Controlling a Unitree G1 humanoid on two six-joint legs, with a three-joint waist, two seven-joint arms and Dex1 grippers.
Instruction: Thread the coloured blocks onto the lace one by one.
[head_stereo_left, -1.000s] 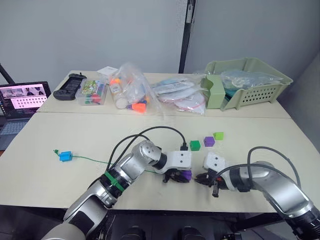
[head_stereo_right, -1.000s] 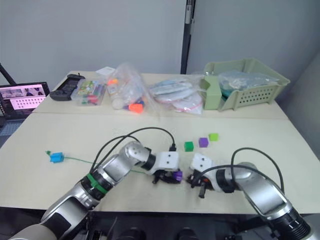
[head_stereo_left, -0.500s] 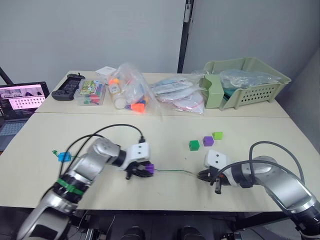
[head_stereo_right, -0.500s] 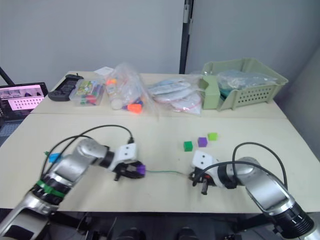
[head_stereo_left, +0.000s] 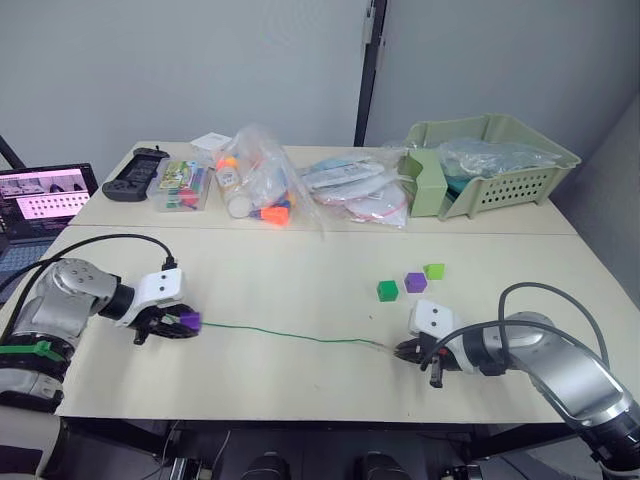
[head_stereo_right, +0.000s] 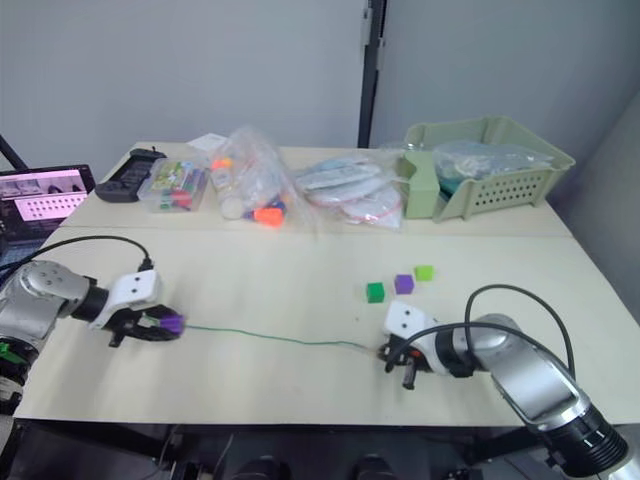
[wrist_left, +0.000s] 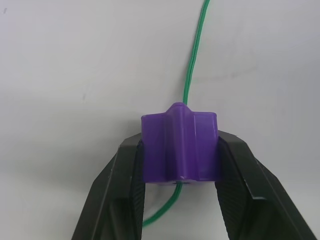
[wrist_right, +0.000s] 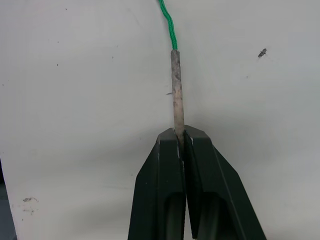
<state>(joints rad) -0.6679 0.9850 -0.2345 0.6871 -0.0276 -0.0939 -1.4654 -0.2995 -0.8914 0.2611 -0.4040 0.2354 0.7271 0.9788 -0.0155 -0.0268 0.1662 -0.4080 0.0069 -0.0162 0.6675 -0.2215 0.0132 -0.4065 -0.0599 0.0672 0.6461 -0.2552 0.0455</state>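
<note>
Purple block (wrist_left: 179, 149): pinched by left end effector (head_stereo_left: 170, 325), slid far left along lace (head_stereo_left: 290, 335); right end effector (wrist_right: 179, 150) pinches tip; threaded.

- Purple block (wrist_left: 180, 148): smooth, slightly glossy moulded plastic.
- Lace (wrist_left: 192, 60): thin green braided cord; its stiff tip (wrist_right: 176, 90) looks dull, grey and scuffed.
- Table (head_stereo_left: 300, 290): matt, pale, smooth surface.
- Basket (head_stereo_left: 520, 185): pale green perforated plastic.
</note>
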